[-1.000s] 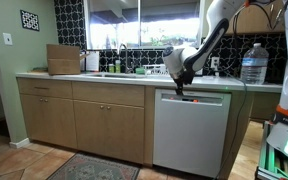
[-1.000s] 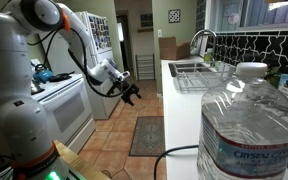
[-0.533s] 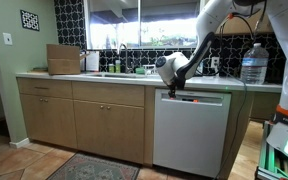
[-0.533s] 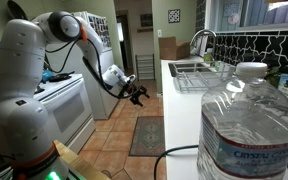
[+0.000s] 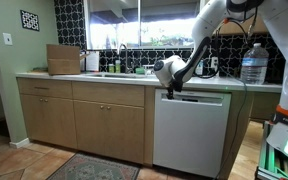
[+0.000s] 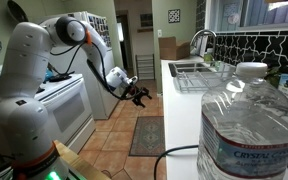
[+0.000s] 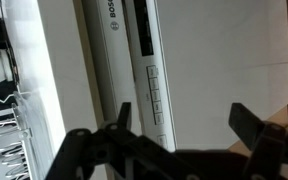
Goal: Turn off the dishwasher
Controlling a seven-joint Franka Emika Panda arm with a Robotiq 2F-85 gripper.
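The dishwasher [image 5: 191, 135] is a tall white panel under the counter, with a narrow control strip [image 5: 196, 98] along its top edge. My gripper [image 5: 172, 89] is at the left end of that strip, just in front of the dishwasher's top. It also shows in an exterior view [image 6: 141, 93] beside the counter's edge. In the wrist view the gripper [image 7: 189, 125] is open and empty, with both dark fingers spread. A row of small buttons [image 7: 154, 95] on the strip lies beside its left finger. The white door front [image 7: 219, 60] fills the right of that view.
Tan wooden cabinets [image 5: 84, 120] stand beside the dishwasher. On the counter are a sink faucet [image 5: 122, 52], a cardboard box [image 5: 64, 58] and a large water bottle [image 5: 254, 63]. A white stove [image 6: 69, 110] faces the counter, and a rug [image 6: 147, 135] lies on the floor.
The arm has swung the gripper leftward and in toward the dishwasher's top edge over the last second. In the last half second it moved only slightly. The jaws stay open.
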